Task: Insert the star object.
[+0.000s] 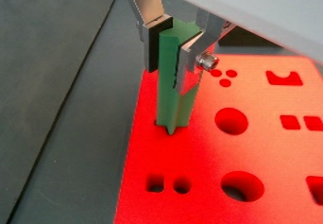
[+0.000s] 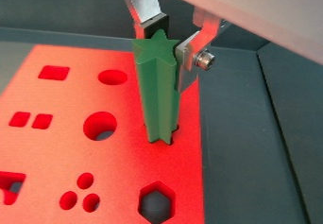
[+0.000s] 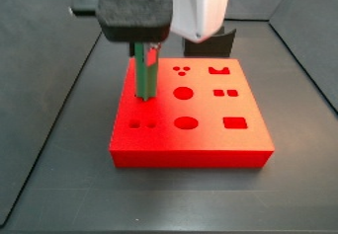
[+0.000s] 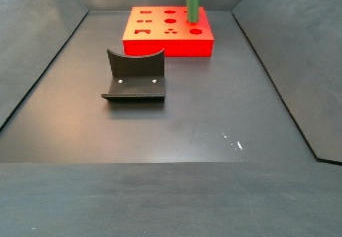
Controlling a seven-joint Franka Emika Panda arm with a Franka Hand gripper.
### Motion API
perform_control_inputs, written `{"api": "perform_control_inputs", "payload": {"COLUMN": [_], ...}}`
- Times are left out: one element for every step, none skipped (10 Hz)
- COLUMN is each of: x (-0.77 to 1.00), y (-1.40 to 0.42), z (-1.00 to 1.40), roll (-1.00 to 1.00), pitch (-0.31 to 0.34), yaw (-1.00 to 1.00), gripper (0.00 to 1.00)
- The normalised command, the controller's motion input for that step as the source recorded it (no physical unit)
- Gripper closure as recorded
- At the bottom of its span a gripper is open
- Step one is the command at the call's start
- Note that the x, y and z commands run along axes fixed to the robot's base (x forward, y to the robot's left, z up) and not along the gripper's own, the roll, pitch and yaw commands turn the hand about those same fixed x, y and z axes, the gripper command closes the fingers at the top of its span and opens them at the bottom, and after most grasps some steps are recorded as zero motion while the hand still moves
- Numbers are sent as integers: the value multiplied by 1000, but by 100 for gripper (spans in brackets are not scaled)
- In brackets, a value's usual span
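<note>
The star object [image 1: 175, 86] is a long bright green peg with a star cross-section, held upright. My gripper [image 1: 175, 46] is shut on its upper part, one silver finger on each side; it also shows in a wrist view [image 2: 171, 43] and a side view [image 3: 142, 48]. The peg's lower end [image 2: 161, 135] meets the top face of the red block [image 2: 51, 152] near one edge and seems just inside a hole that the peg hides. The peg [image 3: 142, 78] and the block [image 3: 199, 139] show in a side view. In a side view only the peg [image 4: 195, 3] shows above the block [image 4: 167, 47].
The block's top has several other shaped holes, round [image 1: 232, 121], square [image 3: 235, 122] and hexagonal [image 2: 154, 204]. The dark fixture [image 4: 134, 77] stands on the floor apart from the block, also seen in a side view [image 3: 214, 42]. Dark bin walls slope up around the floor.
</note>
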Motion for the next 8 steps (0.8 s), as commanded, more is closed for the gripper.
{"api": "perform_control_inputs", "payload": {"x": [260, 280, 160, 109, 0, 0, -6, -54], "y": [-100, -94, -34, 17, 0, 20, 40, 249], "z": [-1000, -1000, -1000, -757, -137, -229, -63, -454], "roll": [0, 0, 0, -101, -34, -29, 0, -63], "pitch": [34, 16, 43, 143, 4, 81, 10, 0], "yaw": [-243, -246, -249, -203, -31, -37, 0, 0], "gripper": [100, 100, 100, 100, 100, 100, 100, 100]}}
